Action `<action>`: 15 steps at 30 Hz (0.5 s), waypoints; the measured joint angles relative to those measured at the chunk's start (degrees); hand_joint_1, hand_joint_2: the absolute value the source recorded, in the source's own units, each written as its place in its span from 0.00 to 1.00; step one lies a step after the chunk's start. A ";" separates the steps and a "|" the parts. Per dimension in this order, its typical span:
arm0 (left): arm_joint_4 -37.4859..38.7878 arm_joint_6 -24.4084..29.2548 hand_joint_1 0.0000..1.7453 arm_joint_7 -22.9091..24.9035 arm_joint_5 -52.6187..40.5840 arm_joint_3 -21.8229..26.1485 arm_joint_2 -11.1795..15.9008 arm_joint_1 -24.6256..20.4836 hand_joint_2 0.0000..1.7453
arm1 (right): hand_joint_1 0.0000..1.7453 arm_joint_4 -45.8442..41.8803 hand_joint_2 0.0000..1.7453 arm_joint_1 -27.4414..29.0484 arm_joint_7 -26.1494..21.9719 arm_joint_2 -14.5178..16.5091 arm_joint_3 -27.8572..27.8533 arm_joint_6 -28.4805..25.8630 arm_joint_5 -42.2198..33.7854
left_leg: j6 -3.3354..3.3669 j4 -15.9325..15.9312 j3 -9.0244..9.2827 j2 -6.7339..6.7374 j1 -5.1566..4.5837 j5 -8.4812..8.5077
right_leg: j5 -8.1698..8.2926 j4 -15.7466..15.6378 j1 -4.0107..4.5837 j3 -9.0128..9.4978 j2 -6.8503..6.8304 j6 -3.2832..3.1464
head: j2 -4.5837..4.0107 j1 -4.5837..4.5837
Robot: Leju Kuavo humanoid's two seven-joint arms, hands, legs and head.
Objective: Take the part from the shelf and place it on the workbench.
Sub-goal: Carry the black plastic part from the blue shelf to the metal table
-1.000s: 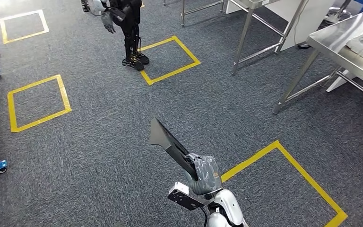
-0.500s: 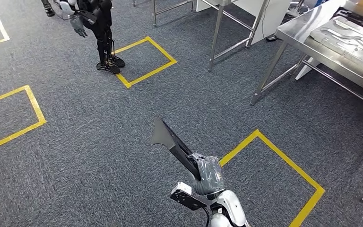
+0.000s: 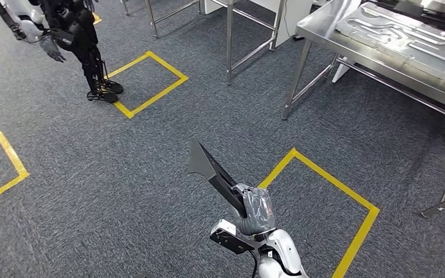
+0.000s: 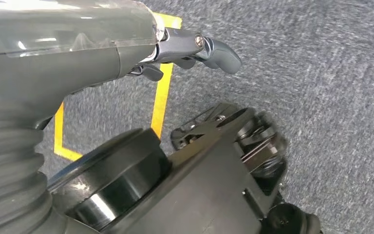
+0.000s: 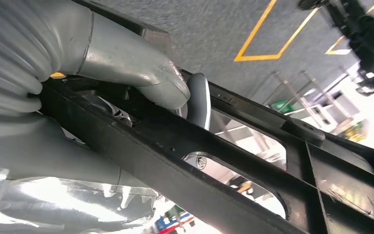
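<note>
Item 1, nearest: my right hand [image 3: 256,209], raised in front of the body. Its thumb and fingers [image 5: 198,100] are wrapped around a bar of the part [image 3: 211,172], a dark flat frame with cut-outs. I hold it by its near end, so the long body points forward and up, off the floor and away from my legs while I walk.

Item 2: my left hand [image 4: 68,44], hanging low beside the body over the carpet. It carries nothing; one dark finger sticks out, but I cannot tell how the rest lie. I judge it idle because one hand is enough for the part.

Item 3: the grey carpet [image 3: 121,174] with a yellow taped square [image 3: 324,191] just ahead and to the right, probably the standing mark in front of the surface.

Item 4: the steel workbench [image 3: 324,35], beyond that square, a pressed metal panel [image 3: 405,35] already lying on it. The part is well apart from this surface, so the carry is unfinished.

Item 5, farthest: another dark humanoid robot [image 3: 75,40] standing by a second yellow square [image 3: 145,81] at far left.
</note>
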 joint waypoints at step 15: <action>0.00 0.32 0.00 -0.45 -0.96 0.26 0.00 0.07 1.00 | 1.00 1.01 1.00 -0.79 -0.13 -0.23 0.11 -0.09 -0.79 | 2.53 -13.89 5.69 2.21 0.12 5.69 | -4.96 13.98 -0.80 -7.29 -3.18 3.40 | -0.01 0.02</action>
